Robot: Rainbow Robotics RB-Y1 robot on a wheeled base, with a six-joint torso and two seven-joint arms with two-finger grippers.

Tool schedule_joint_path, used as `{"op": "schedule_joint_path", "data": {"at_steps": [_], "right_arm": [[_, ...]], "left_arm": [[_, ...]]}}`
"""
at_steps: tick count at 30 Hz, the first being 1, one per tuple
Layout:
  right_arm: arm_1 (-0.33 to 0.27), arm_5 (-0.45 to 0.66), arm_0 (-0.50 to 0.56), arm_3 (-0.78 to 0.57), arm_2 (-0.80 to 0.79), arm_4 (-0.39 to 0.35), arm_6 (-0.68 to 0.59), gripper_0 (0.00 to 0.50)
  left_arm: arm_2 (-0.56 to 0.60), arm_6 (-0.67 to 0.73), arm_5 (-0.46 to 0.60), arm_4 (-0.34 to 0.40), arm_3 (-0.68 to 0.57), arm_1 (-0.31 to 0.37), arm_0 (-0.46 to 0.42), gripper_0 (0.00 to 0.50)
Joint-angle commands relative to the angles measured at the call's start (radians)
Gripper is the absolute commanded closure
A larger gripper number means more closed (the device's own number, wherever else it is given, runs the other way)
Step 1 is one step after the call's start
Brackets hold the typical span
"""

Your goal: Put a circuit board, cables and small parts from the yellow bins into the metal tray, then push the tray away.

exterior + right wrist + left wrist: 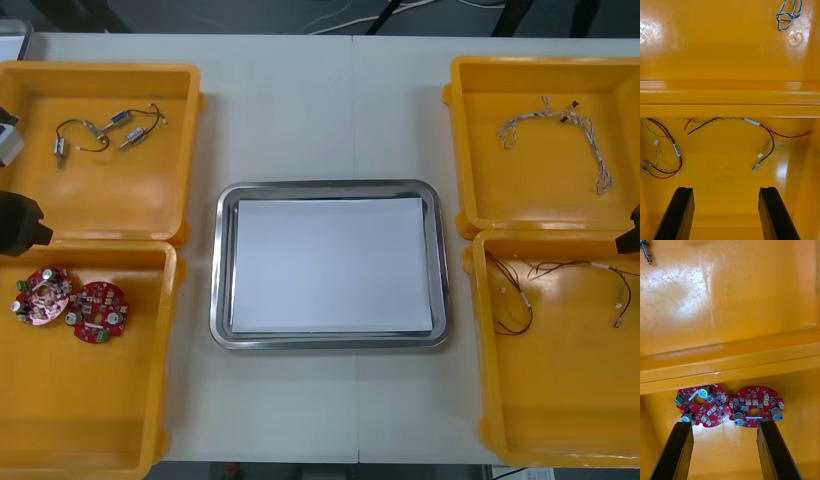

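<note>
The front view shows the metal tray point(224, 300), white inside, between the yellow bins point(90, 410). Up close, the left gripper point(724, 425) is spread wide near 2 round red circuit boards point(702, 405), side by side and touching, in 1 bin. The right gripper point(726, 189) is spread too, near red and yellow cables point(752, 122).

Nothing legible from my side. The white tags point(676, 150) on the red and yellow cables point(784, 135) have print too small for me to read. Markings on the two red circuit boards point(760, 399) don't resolve into characters either.
</note>
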Motion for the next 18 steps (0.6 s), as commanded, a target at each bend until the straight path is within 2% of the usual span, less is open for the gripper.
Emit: {"op": "schedule_joint_path", "data": {"at_steps": [1,18], "right_arm": [[-0.021,0.004,-0.011,-0.003,-0.031,0.002,0.028,0.0],[-0.021,0.004,-0.011,-0.003,-0.031,0.002,0.028,0.0]], "left_arm": [[-0.013,0.063,0.0,-0.003,-0.005,0.043,-0.02,0.0],[-0.013,0.063,0.0,-0.003,-0.005,0.043,-0.02,0.0]]}}
